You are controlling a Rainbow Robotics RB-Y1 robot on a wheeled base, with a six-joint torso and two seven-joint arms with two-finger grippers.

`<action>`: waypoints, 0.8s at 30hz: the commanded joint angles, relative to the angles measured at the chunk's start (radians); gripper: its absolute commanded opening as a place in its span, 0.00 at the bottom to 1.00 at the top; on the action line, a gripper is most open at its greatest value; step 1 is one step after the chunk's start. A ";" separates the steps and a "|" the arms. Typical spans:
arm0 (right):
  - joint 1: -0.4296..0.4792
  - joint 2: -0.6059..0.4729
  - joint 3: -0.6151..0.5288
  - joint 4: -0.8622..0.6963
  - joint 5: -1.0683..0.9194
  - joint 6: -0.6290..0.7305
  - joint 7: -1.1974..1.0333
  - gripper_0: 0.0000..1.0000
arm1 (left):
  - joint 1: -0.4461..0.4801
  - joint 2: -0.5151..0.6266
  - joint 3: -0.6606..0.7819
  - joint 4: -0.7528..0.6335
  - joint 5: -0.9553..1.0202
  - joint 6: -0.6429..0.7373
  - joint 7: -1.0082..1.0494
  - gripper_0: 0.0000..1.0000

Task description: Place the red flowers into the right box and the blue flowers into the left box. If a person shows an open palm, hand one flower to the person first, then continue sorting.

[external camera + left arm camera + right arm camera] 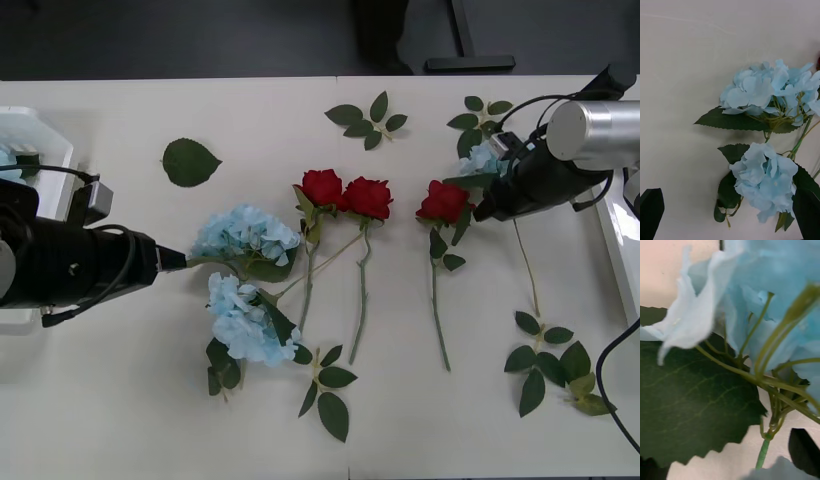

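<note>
I see my left gripper (185,262) raised over the table (120,400), on the left side. Its black fingers (651,212) are apart, and there is nothing between them. Just past its tip lie two blue flowers. One blue flower (245,233) is right by the tip. The other blue flower (240,318) lies just beside it, closer to me. From the left wrist camera I see both of them on the table, with dark green leaves under them.

My right gripper (478,205) is on the right side of the table. It sits by a third blue flower (483,158). In the right wrist camera the blue petals and a big green leaf (688,405) are very close. These fingers are apart.

Three red flowers lie in the middle. Two red flowers (345,193) touch head to head. One more red flower (442,201) lies just beside my right gripper.

The left box (45,140) is at the left edge, behind my left arm. The right box (622,250) is a white edge at the far right. Loose green leaves (190,161) lie here and there on the table.
</note>
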 commanded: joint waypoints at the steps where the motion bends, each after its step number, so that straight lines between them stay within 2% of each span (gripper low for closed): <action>1: -0.031 0.011 -0.003 0.032 0.018 -0.029 -0.028 0.49 | 0.015 -0.058 -0.031 -0.036 -0.060 -0.016 0.014 1.00; 2: -0.031 0.011 -0.001 0.037 0.018 -0.031 -0.026 0.41 | 0.015 -0.064 -0.036 -0.036 -0.067 -0.022 0.014 1.00; 4: -0.031 0.011 -0.003 0.044 0.019 -0.034 -0.028 0.04 | 0.015 -0.075 -0.053 -0.034 -0.077 -0.041 0.022 1.00; 5: -0.031 0.011 -0.003 0.044 0.021 -0.034 -0.029 0.00 | 0.015 -0.075 -0.057 -0.034 -0.080 -0.042 0.023 1.00; 15: -0.031 0.010 -0.032 0.051 0.021 -0.025 -0.023 0.00 | 0.015 -0.078 -0.105 -0.034 -0.107 -0.065 0.037 1.00; 21: -0.036 -0.015 -0.144 0.048 -0.048 0.033 0.057 0.00 | 0.015 -0.084 -0.119 -0.034 -0.117 -0.079 0.040 1.00; 24: -0.036 -0.047 -0.244 0.048 -0.111 0.083 0.155 0.00 | 0.015 -0.084 -0.119 -0.034 -0.117 -0.079 0.040 1.00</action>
